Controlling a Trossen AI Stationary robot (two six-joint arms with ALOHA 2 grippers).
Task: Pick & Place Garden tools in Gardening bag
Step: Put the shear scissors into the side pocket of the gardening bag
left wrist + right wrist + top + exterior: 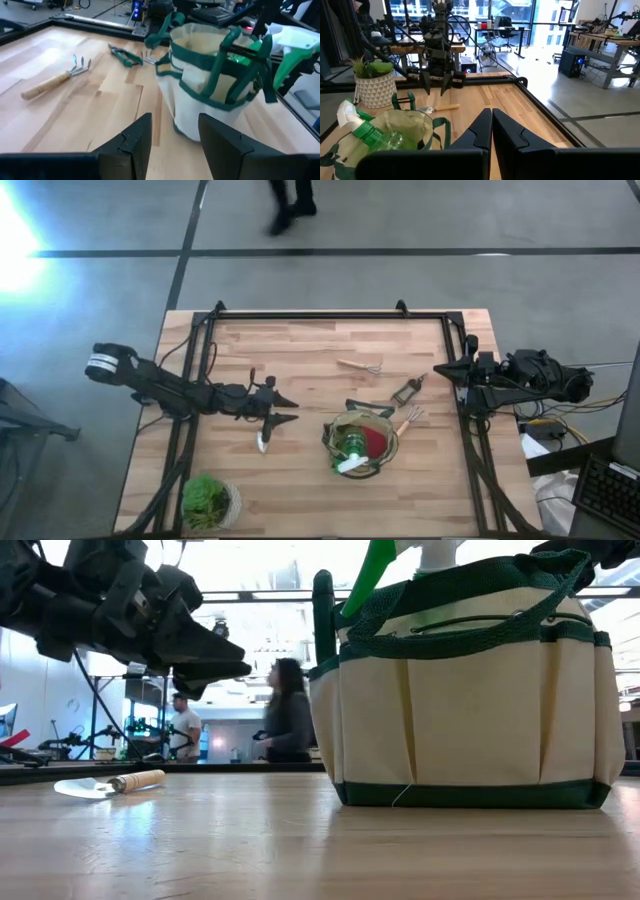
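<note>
The gardening bag stands upright on the table right of centre, a green spray bottle and a red item inside it. A wooden-handled trowel lies flat left of the bag. One rake fork lies farther back, the dark pruners and a second fork beside the bag. My left gripper hovers open above the table, pointing at the bag, the trowel below and beside it. My right gripper waits shut at the right edge.
A leafy plant in a pale pot stands at the near left corner. A dark frame rail runs along the table's far edge and sides. Bare wood lies between my left gripper and the bag. People stand in the room behind.
</note>
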